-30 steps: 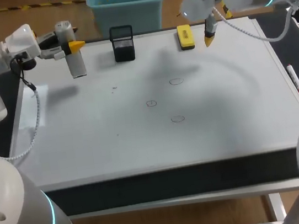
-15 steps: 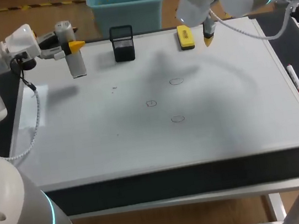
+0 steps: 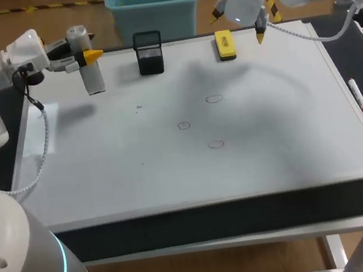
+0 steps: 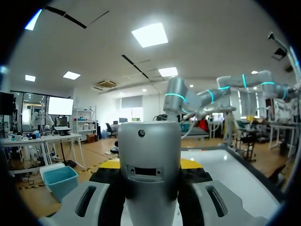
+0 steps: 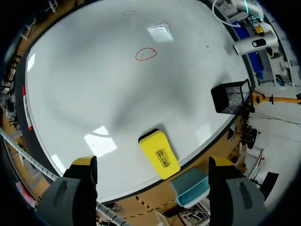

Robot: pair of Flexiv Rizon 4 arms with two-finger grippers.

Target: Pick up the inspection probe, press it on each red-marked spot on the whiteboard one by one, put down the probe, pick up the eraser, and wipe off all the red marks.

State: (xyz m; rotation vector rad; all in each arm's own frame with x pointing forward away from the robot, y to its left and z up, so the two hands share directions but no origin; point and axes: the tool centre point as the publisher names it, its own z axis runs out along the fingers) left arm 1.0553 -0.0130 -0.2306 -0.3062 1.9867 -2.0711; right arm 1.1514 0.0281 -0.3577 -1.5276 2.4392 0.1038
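Right pincer [image 5: 152, 164] hangs over the far edge of the whiteboard [image 3: 271, 150], fingers spread wide, nothing between them. Straight ahead of it in the wrist view lies the eraser [image 3: 225, 44], flat on the board near the far rim and lined up between the two yellow tips. It is not touched yet.

Over at the far left corner, the left pincer [image 3: 86, 56] is clamped on the probe [image 4: 149, 160], a smooth grey cylinder held upright at the board's edge. So the probe is not yet put down, while the other arm is set for the eraser.

The three red circles [image 3: 216, 144] sit mid-board, well apart from both arms. All are intact. A mesh cup [image 3: 149, 52] stands between probe and eraser, and a red marker [image 3: 360, 100] lies off the board's right side.

Now, the eraser. It looks a light block with a hard yellow plastic shell, and I'd guess a soft wiping face underneath. The shell should not give under the fingers, but it looks glossy, so it could slip. Best hold, I'd say, is across the two long sides at mid-length, low enough for a firm bite, keeping the wiping face level. A tilted grip would leave only an edge dragging and red streaks behind. Being light, it could skid if one finger lands first.
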